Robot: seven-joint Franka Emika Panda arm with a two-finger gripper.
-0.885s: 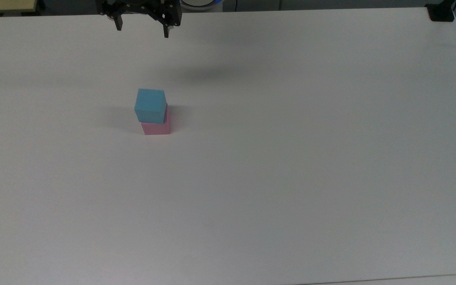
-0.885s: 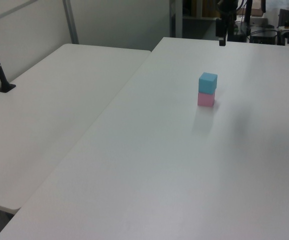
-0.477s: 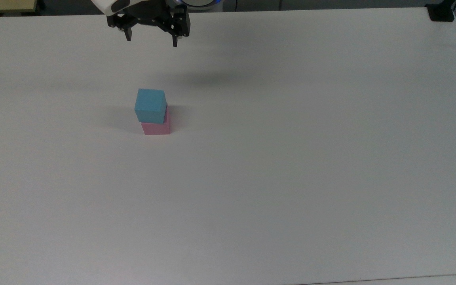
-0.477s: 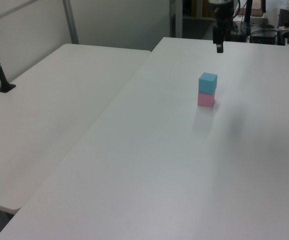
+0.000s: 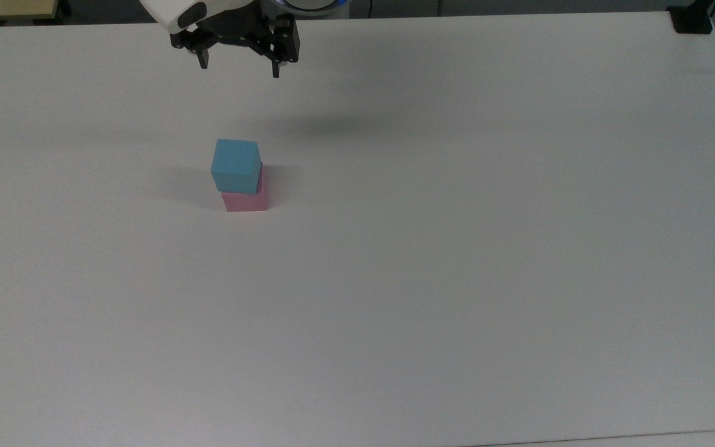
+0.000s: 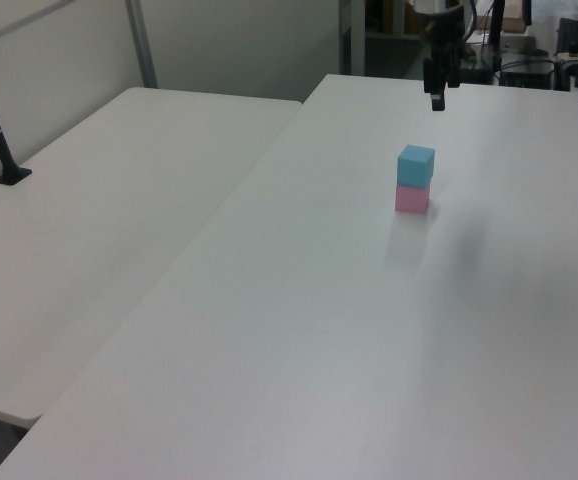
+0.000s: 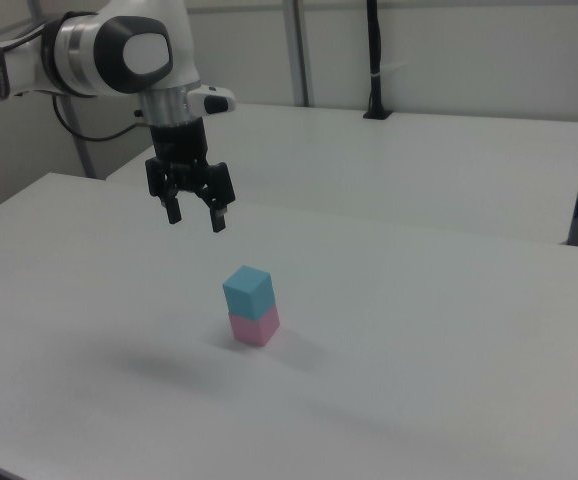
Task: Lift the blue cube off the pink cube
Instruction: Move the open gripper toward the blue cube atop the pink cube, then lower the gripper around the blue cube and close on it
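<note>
white table [image 5: 457, 279], pink cube [image 5: 247, 200] resting on it

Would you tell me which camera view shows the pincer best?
The right view: the pincer hangs whole and open in the air. The top view crops it at the table's far edge; the left view shows it edge-on.

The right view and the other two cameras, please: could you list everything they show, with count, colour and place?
blue cube: one, light blue, stacked on the pink cube, slightly offset from it in the top view.
pink cube: one, pastel pink, resting on the near table under the blue cube.
near table: one, white, carrying the two cubes.
second table: one, white, beside the near table.
black post: one, black, standing on the second table's far edge in the right view.
arm: one, white with black joints, reaching in from the right view's left.
gripper: one, black, fingers open, hovering above the table, apart from the cubes.
</note>
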